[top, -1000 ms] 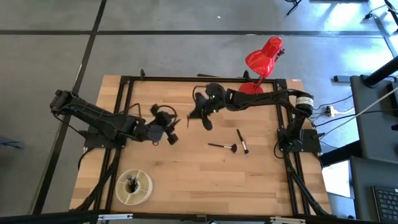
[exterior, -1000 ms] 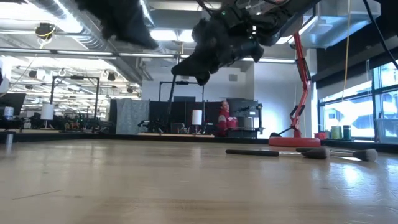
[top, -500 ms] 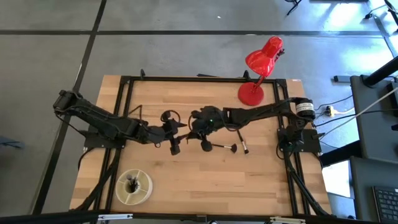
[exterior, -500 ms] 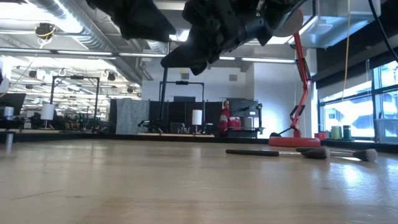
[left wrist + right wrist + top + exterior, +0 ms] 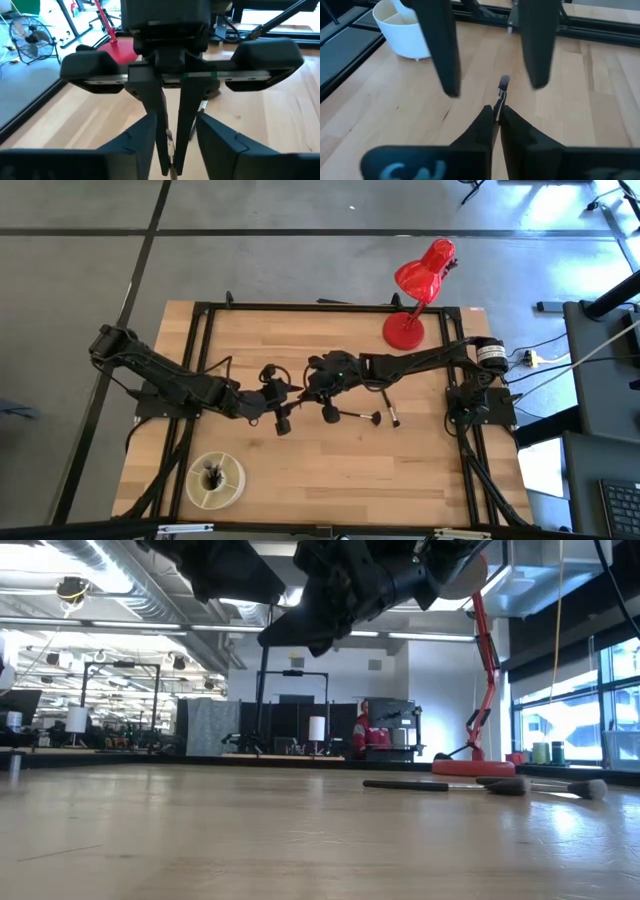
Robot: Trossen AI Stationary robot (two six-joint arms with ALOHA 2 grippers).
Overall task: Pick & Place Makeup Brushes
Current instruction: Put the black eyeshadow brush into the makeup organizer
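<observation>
My right gripper (image 5: 495, 114) is shut on a thin makeup brush (image 5: 502, 92) above the middle of the table (image 5: 300, 470). The brush sticks out past its fingertips, dark tip (image 5: 504, 80) first. My left gripper (image 5: 492, 87) faces it, open, one finger (image 5: 442, 50) on each side of the brush's tip, apart from it. In the high view the two grippers (image 5: 296, 394) (image 5: 306, 388) meet nose to nose. Two more brushes (image 5: 358, 416) (image 5: 390, 408) lie flat on the table to their right. My right gripper pinches the brush between its two fingertips (image 5: 487, 120), on the shaft just behind the silvery ferrule (image 5: 500, 100). The brush lies along the fingers and points on past them toward the left gripper. It is lifted clear of the table.
A white cup (image 5: 215, 480) with brushes standing in it sits near the front left corner. A red desk lamp (image 5: 415, 290) stands at the far right. Black frame rails (image 5: 330, 307) run along the table's edges. Bare wood lies at the front right.
My right gripper has swung from the far middle of the table toward the near edge and up to the left gripper, brush still in it. My left gripper has shifted a little toward the right gripper. Both have hardly moved in the last half second.
</observation>
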